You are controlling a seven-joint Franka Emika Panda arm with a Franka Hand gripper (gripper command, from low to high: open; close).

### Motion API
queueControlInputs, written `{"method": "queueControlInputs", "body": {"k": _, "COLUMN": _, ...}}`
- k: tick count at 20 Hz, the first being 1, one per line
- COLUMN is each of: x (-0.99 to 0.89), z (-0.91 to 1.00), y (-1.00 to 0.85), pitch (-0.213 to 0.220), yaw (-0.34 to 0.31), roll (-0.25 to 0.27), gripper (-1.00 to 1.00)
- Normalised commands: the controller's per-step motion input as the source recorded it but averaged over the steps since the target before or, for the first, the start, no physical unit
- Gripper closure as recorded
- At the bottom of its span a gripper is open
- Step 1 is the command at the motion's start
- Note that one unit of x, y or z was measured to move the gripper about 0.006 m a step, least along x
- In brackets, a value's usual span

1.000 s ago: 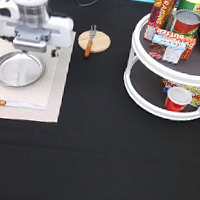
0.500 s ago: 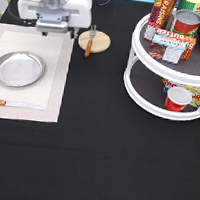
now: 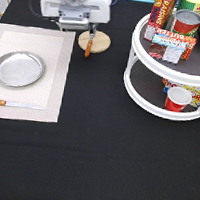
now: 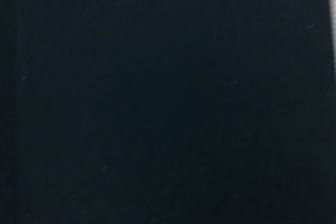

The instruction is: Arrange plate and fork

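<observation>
Claw is hanging at the far left of the worktop, under the white hand of the arm, just beyond the far edge of the placemat and just left of the wooden coaster; whether its fingers are wide or narrow I cannot tell, since the hand's body is covering them. It is holding nothing that shows. The plate is lying flat on the left part of the placemat, well apart from the claw. A wooden-handled knife is resting on the placemat's near strip, just near of the plate, handle to the left. The fork is lying across the wooden coaster, tines pointing far and handle reaching over the coaster's near edge onto the worktop, beside the claw. At the right a white two-tier turntable is carrying cans and boxes above and a red cup below. The wrist view is showing only dark cloth.
</observation>
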Motion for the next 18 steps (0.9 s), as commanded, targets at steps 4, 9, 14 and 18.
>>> {"method": "queueControlInputs", "body": {"k": 4, "x": -0.31, "z": -0.5, "y": 0.13, "pitch": 0.0, "yaw": 0.002, "roll": -0.09, "gripper": -1.0}}
{"method": "queueControlInputs", "body": {"k": 9, "x": -0.58, "z": -0.4, "y": -0.11, "pitch": -0.01, "yaw": 0.007, "roll": -0.036, "gripper": -1.0}}
{"method": "queueControlInputs", "body": {"k": 14, "x": -0.59, "z": -0.34, "y": 0.0, "pitch": -0.034, "yaw": 0.052, "roll": -0.019, "gripper": -1.0}}
{"method": "queueControlInputs", "body": {"k": 18, "x": -0.22, "z": -0.13, "y": 0.19, "pitch": -0.035, "yaw": 0.099, "roll": -0.027, "gripper": -1.0}}
